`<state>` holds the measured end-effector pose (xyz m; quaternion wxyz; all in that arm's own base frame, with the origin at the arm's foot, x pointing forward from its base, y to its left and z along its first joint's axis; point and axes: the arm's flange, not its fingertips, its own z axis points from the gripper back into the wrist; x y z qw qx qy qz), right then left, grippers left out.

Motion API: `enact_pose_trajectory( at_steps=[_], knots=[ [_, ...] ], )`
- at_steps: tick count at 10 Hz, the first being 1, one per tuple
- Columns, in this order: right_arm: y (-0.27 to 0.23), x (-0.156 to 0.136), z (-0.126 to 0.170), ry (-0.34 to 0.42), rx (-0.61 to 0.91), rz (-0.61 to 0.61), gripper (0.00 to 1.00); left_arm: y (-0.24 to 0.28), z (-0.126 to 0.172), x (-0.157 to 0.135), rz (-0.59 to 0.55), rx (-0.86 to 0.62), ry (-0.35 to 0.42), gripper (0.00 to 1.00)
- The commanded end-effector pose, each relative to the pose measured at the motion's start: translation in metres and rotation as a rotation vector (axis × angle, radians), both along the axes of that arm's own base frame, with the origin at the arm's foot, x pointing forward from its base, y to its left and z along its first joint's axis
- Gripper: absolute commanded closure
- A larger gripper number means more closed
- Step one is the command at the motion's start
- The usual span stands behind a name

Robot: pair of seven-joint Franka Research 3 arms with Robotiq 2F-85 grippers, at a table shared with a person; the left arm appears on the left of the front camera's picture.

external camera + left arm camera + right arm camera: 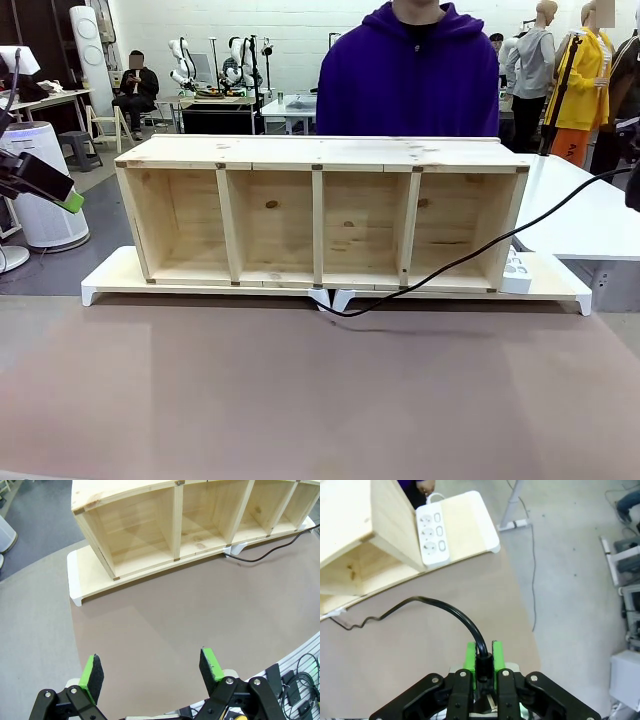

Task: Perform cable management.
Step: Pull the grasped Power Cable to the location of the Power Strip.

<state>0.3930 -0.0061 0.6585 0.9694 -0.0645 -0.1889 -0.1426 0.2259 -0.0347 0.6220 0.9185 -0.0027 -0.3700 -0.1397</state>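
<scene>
The black cable (pixel 450 262) runs from the picture's right edge down across the shelf's right end to a small loop on the table in front of the shelf's middle. In the right wrist view my right gripper (pixel 483 656) is shut on the cable's (pixel 447 609) thick end, and the cord arches away toward the shelf. In the left wrist view my left gripper (pixel 151 667) hangs open and empty above the brown table top, far from the cable (pixel 265 555). From the front, the left gripper (pixel 58 193) sits at the far left edge, beside the shelf's left end.
A wooden shelf (pixel 320 152) with several compartments stands on pale wooden riser boards (pixel 105 282) with white feet. A white power strip (pixel 432 532) lies on the board at the shelf's right end. A person in a purple hoodie (pixel 410 70) stands behind the shelf. The brown table top (pixel 300 400) lies in front.
</scene>
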Motion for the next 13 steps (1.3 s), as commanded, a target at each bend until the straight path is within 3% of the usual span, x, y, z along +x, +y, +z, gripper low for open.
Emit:
enact_pose_trajectory(
  at_steps=[1, 3, 6, 8, 9, 12, 13],
  knots=[
    [-0.016, 0.021, 0.015, 0.018, -0.022, -0.018, 0.84, 0.0, 0.001, 0.001, 0.004, -0.009, -0.006, 0.0],
    [-0.014, 0.051, 0.031, 0.021, 0.008, 0.011, 0.84, 0.0, 0.001, 0.001, 0.004, -0.009, -0.006, 0.0],
    [0.002, 0.092, 0.029, 0.032, -0.03, 0.088, 0.84, 0.0, 0.001, 0.001, 0.004, -0.009, -0.006, 0.0],
    [0.007, 0.075, 0.036, -0.061, -0.006, 0.083, 0.84, 0.0, 0.001, 0.001, 0.004, -0.009, -0.006, 0.0],
    [0.009, 0.091, 0.023, 0.018, 0.004, 0.077, 0.84, 0.0, 0.001, 0.001, 0.004, -0.009, -0.006, 0.0],
    [0.011, 0.09, 0.027, 0.004, 0.004, 0.085, 0.84, 0.0, 0.001, 0.001, 0.004, -0.009, -0.006, 0.0],
    [0.012, 0.107, 0.016, 0.052, -0.019, 0.124, 0.84, 0.0, 0.001, 0.001, 0.004, -0.009, -0.006, 0.0]
  ],
)
